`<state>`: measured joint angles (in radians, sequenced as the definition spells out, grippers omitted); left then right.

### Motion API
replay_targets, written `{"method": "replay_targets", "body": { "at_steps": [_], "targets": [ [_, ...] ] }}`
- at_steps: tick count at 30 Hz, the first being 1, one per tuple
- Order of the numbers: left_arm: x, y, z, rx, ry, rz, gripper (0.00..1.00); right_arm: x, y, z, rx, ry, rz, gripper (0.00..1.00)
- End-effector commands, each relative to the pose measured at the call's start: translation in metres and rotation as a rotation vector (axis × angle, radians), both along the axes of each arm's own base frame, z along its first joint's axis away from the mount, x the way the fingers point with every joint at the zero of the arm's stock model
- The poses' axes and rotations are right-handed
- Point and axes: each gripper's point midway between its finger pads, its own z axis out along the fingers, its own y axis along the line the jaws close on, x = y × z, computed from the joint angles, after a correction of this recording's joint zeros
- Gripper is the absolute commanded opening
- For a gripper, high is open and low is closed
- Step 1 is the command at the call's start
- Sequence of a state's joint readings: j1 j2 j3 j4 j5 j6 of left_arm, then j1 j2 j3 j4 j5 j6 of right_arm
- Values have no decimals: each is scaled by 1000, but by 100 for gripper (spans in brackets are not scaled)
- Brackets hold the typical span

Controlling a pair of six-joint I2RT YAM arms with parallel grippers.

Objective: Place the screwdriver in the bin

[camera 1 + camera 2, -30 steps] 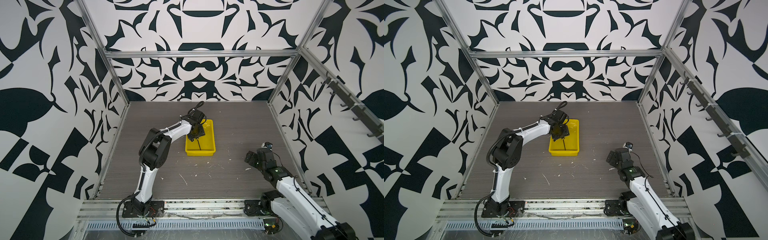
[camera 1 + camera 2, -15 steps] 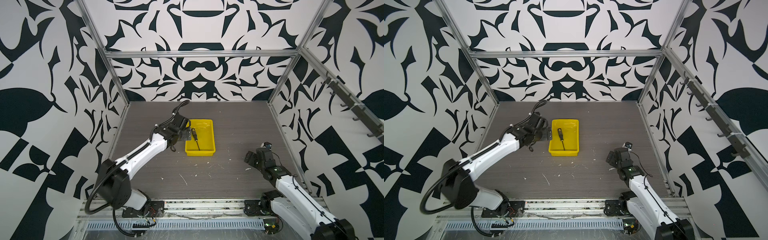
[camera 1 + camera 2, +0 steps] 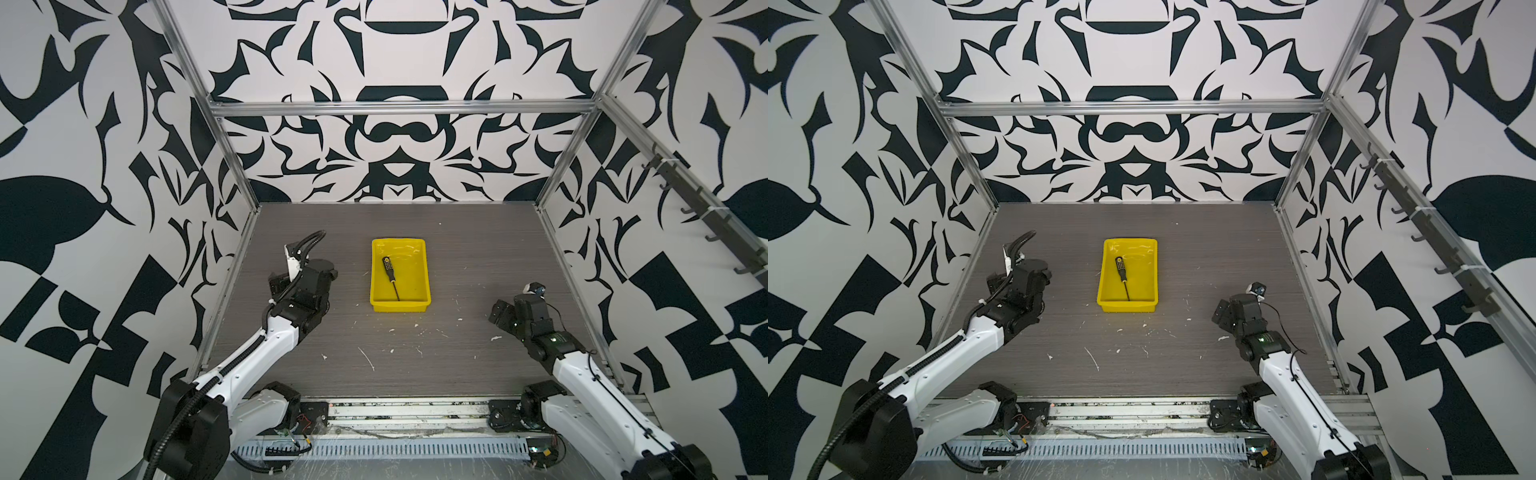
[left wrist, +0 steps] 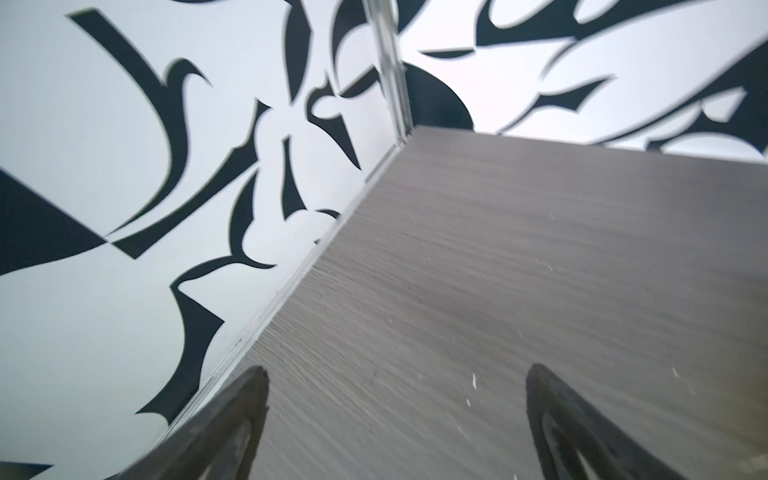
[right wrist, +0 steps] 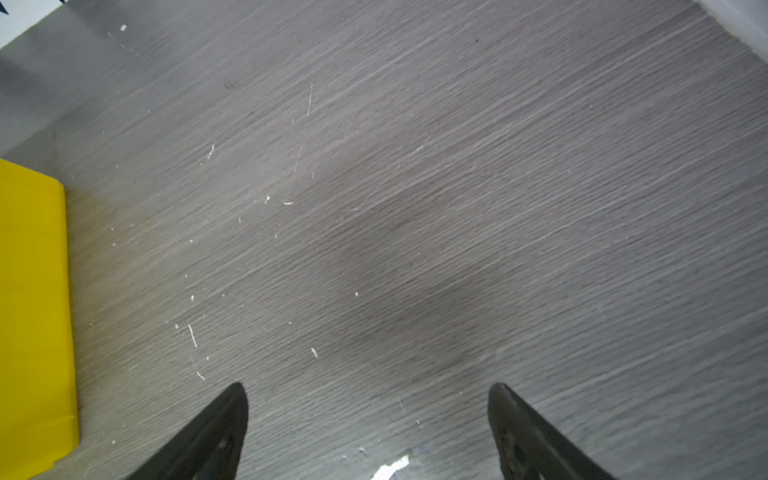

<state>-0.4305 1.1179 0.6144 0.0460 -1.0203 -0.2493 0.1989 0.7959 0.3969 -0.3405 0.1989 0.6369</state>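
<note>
Left gripper [image 4: 397, 372] is hovering over the table's [image 3: 478, 257] left side, dark tapered fingers spread wide, nothing between them. At centre, the screwdriver [image 3: 390, 272] is lying inside the bin [image 3: 400, 306], a glossy yellow plastic rectangle with a rolled rim. Its dotted black handle is pointing far, its thin shaft near. Right gripper [image 5: 368, 388] is sitting near-right, spread apart, empty. Grey woodgrain table is carrying white flecks [image 3: 365, 357]. Black-and-white patterned walls [image 3: 395, 54] on an aluminium frame [image 3: 399, 108] are enclosing it.

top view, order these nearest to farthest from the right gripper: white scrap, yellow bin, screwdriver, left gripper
1. small white scrap, beside right gripper
2. shallow yellow plastic bin, centre
3. slim black-handled screwdriver, inside bin
4. left gripper, far left
</note>
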Motion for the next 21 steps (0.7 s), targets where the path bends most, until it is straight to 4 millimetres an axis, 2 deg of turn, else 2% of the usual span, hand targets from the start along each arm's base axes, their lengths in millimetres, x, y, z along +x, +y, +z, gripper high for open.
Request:
{"method": "replay_targets", "body": {
  "at_steps": [1,4,8,10,13,18,21],
  "targets": [
    [9,21,10,68,-114,100,100,19,-3,30,-43,-66,-9,92],
    [12,24,1,111,-86,111,99,36,-30,49,-221,-130,-77,90],
    [11,30,-16,176,-50,63,100,67,-44,76,-461,-275,-46,87],
    [9,37,-30,179,-17,40,99,78,-48,80,-542,-325,-56,85],
    [8,47,-37,127,-42,57,100,94,-47,80,-598,-387,-46,84],
    [14,44,-46,29,-116,-60,99,120,-38,53,-631,-336,15,89],
    [16,48,-58,-18,-139,-77,99,132,-34,42,-631,-308,34,96]
  ]
}}
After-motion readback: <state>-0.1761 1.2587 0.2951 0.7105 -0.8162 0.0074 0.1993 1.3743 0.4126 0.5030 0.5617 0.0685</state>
